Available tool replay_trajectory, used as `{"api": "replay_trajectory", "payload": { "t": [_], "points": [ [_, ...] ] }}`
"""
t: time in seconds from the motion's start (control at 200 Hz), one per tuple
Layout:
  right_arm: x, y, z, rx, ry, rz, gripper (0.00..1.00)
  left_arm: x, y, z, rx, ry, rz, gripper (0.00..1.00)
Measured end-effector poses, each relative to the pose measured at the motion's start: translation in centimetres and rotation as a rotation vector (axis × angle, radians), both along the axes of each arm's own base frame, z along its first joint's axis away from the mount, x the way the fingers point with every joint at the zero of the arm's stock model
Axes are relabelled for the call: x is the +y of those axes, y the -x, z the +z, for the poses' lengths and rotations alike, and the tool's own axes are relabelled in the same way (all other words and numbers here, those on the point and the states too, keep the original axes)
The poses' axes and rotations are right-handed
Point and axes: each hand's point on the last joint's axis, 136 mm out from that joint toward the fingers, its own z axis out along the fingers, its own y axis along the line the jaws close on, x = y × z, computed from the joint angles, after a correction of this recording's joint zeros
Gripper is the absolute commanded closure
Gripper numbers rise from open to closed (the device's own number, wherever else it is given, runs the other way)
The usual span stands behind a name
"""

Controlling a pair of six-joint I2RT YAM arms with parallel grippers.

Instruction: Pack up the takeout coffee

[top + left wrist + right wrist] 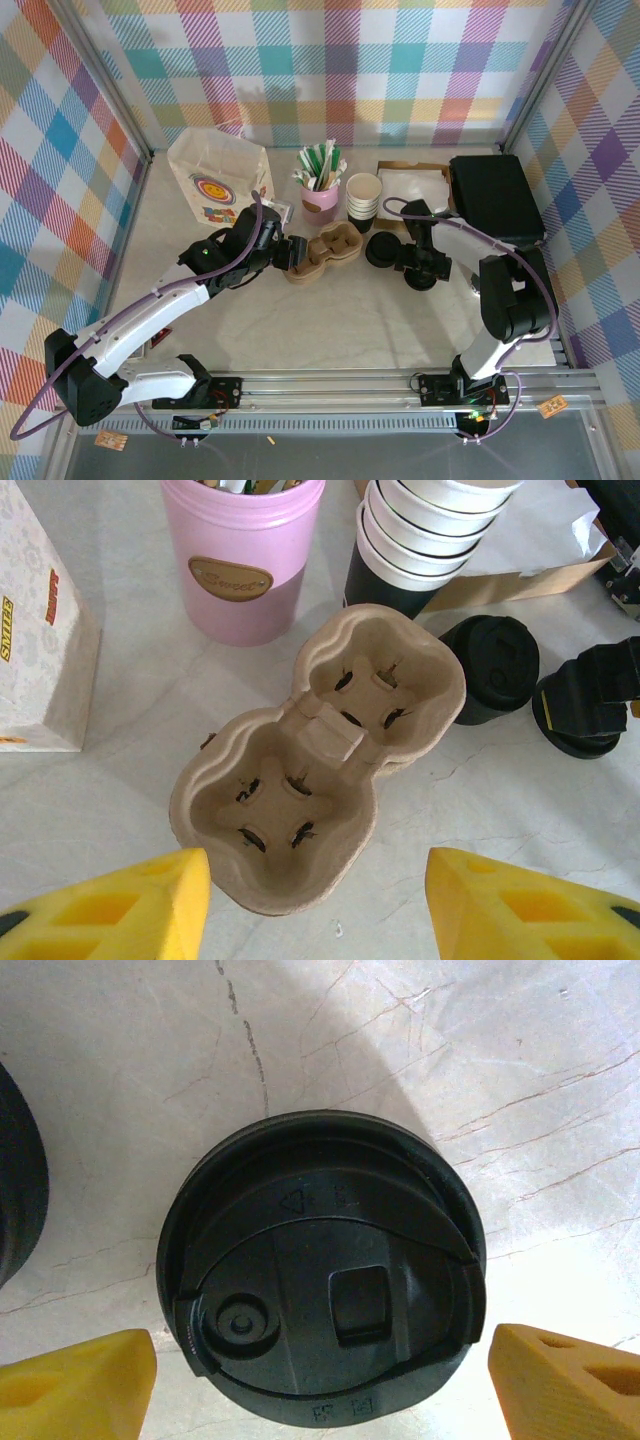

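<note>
A loose round black lid lies on the table right under my right gripper (320, 1380). Its yellow fingers (75, 1385) stand open on either side with a little table showing in the gaps, and there is no cup under the lid. In the top view that gripper (420, 272) hangs over the loose lid, right of centre. My left gripper (318, 905) is open, its fingers high above the near end of a brown pulp two-cup carrier (320, 750). Both wells of the carrier (322, 252) are empty.
A low black stack of lids (383, 250) stands between carrier and loose lid. Behind are a stack of cups (363, 197), a pink cup of straws (320, 195), a white paper bag (218, 180), a cardboard tray (415, 178) and a black box (495, 195).
</note>
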Motion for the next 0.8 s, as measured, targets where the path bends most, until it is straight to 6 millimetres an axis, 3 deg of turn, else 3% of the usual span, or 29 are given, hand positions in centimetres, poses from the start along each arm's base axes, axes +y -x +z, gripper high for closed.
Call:
{"api": "replay_trajectory", "payload": {
  "t": [0.265, 0.485, 0.8],
  "points": [
    [-0.3, 0.0, -0.7, 0.021, -0.008, -0.015, 0.21, 0.0, 0.0, 0.0, 0.0, -0.001, 0.0, 0.41],
    [-0.2, -0.2, -1.0, 0.025, -0.017, -0.018, 0.16, -0.3, -0.3, -0.3, 0.011, -0.013, -0.004, 0.41],
    [-0.2, -0.3, -1.1, 0.027, -0.026, -0.017, 0.18, -0.6, -0.4, -0.2, 0.013, -0.01, -0.014, 0.41]
  ]
}}
